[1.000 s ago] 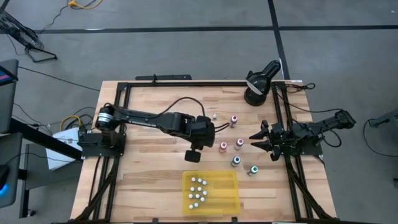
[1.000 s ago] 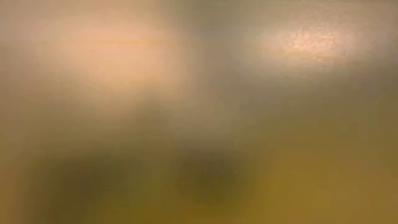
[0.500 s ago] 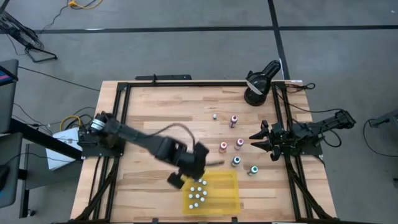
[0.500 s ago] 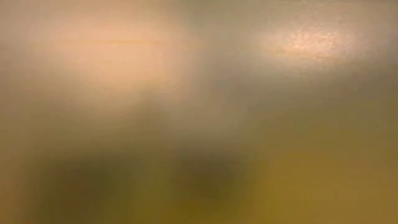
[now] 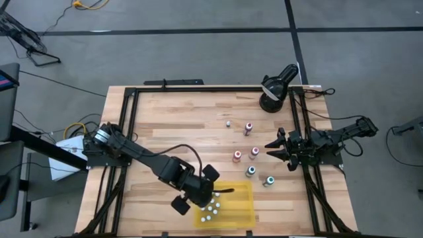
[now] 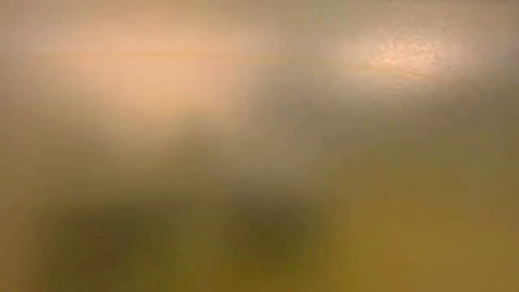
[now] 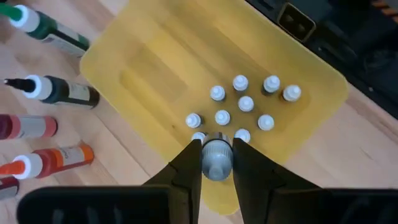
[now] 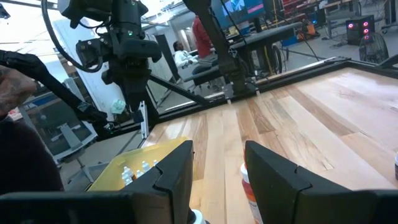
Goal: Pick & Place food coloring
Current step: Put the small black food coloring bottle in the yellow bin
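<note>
Food coloring bottle [image 7: 216,158], white-capped, sits pinched between the left gripper [image 7: 216,163] fingers, hanging over the yellow tray [image 5: 244,205] at the lower middle of the high view, well above the white-capped bottles [image 7: 243,107] standing inside. Six more bottles [image 5: 252,153] stand on the wooden table [image 5: 165,119] right of centre. The right gripper [image 5: 274,148] waits at the table's right edge, fingers spread apart.
</note>
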Tool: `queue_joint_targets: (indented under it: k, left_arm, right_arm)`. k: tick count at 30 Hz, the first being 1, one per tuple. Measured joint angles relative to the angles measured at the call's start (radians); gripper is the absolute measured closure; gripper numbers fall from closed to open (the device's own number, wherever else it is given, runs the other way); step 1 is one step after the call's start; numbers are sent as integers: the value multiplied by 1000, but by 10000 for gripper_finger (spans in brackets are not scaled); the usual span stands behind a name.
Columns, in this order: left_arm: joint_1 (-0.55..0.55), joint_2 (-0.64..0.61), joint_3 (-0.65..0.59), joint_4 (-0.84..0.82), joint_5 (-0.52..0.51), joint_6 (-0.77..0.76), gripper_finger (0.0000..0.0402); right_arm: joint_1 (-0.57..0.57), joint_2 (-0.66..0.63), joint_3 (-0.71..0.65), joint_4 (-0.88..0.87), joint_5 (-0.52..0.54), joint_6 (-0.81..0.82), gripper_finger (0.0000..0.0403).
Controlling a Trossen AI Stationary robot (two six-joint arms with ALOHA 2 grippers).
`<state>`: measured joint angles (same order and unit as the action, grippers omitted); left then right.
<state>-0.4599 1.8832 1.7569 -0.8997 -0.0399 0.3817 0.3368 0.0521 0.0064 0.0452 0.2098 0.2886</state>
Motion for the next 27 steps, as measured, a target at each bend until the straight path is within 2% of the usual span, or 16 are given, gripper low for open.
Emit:
queue_joint_targets:
  k: [5,8,21,27]
  left_arm:
    - [11,30,18,34,-26,-48,339]
    - [17,78,87,24,-45,-76,339]
    - [39,336,560,-189,-51,-94,339]
    - [50,376,562,-205,-51,-98,339]
  right_arm:
    - [0,0,0,0,0,0,264]
    - [0,-1,0,1,0,0,266]
    - [0,12,0,0,0,0,266]
    - [0,13,0,0,0,0,264]
